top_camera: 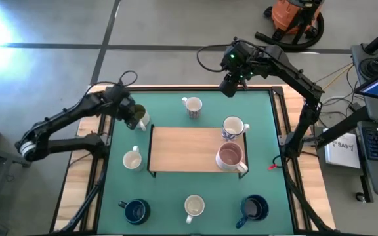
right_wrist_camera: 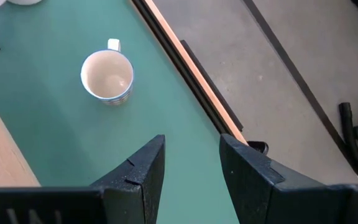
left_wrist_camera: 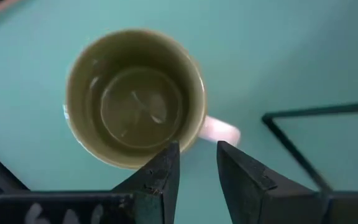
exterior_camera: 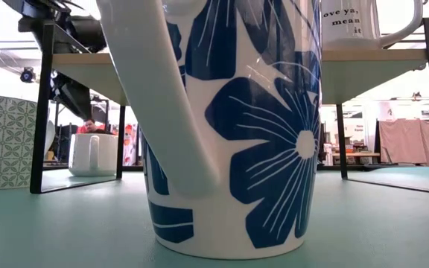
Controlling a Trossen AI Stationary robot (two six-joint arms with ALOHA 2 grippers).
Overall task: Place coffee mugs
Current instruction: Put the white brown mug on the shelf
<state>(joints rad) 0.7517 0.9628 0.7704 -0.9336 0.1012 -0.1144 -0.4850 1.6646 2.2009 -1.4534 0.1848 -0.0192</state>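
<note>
An olive-green-inside mug [top_camera: 140, 118] [left_wrist_camera: 135, 96] stands upright on the green mat [top_camera: 176, 190], left of the wooden shelf [top_camera: 186, 149]. My left gripper [top_camera: 134, 113] [left_wrist_camera: 197, 148] hovers above it, pointing steeply down with its fingers apart, over the rim beside the white handle [left_wrist_camera: 219, 129]. Nothing lies between them. My right gripper [top_camera: 229, 86] [right_wrist_camera: 191, 142] hangs open, high over the table's far edge. A pinkish mug [top_camera: 230, 156] and a white mug with blue [top_camera: 233, 127] stand on the shelf. The striped mug [top_camera: 192, 106] [right_wrist_camera: 107, 76] stands behind the shelf.
Also on the mat are a white mug [top_camera: 132, 160] [exterior_camera: 93, 152], two navy mugs [top_camera: 135, 210] [top_camera: 253, 208] and a blue-flowered mug [top_camera: 194, 206] [exterior_camera: 237, 126] at the near edge. The shelf's black frame [left_wrist_camera: 316, 115] lies close to my left gripper.
</note>
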